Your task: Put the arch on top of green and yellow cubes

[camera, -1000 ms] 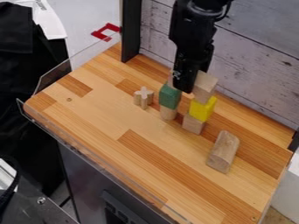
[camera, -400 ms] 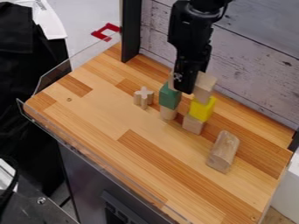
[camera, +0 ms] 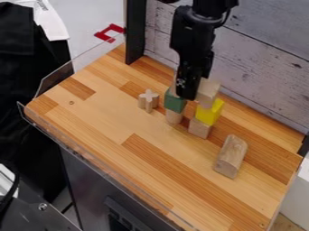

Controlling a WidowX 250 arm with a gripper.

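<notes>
Nearest, a dark metal piece (camera: 36,194) is cut off by the lower left corner. On the counter (camera: 120,131), a rounded wooden block (camera: 230,155) is laid on its side. Beyond it, the yellow cube (camera: 208,112) is held up by a plain wooden cube (camera: 199,128); beside them, the green cube (camera: 175,100) is carried by a wooden cylinder (camera: 174,116), and a cross-shaped block (camera: 148,100) is set to the left. Above both coloured cubes is seen the arch (camera: 208,90), its middle covered by the claw (camera: 188,92) and its left end mostly hidden; whether that end is borne by the green cube cannot be told. Nor can it be told whether the claw is spread or pinching the arch. The arm is cut off by the top edge, before a plank wall (camera: 259,58).
</notes>
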